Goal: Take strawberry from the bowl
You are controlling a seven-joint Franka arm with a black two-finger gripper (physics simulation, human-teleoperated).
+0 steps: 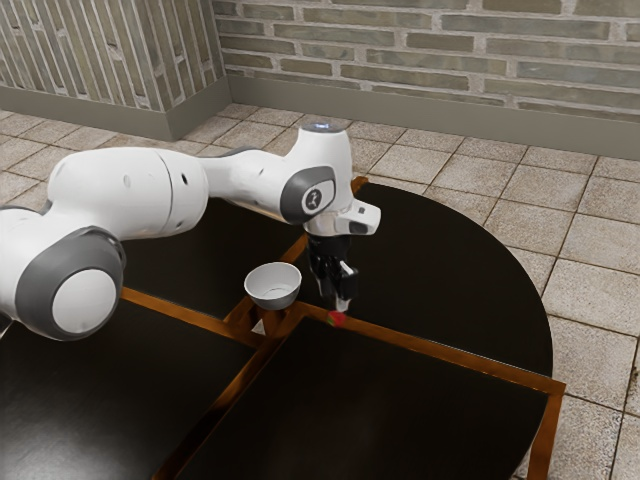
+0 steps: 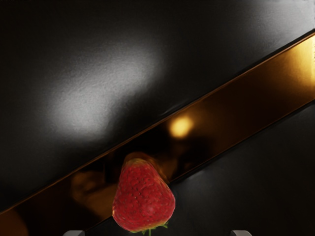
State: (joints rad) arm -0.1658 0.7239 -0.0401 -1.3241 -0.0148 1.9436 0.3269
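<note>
The strawberry (image 2: 143,199) sits outside the bowl (image 1: 273,299).

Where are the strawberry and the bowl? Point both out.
Strawberry (image 2: 143,199): wrist view, on the middle of its red flesh.
Bowl (image 1: 274,300): exterior view, on its outer wall.

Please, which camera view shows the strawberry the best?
The wrist view. There the strawberry is seen close, with its seeded red skin, narrow end and some green leaves. The exterior view shows it only as a small red patch just under the gripper, without clear shape.
</note>
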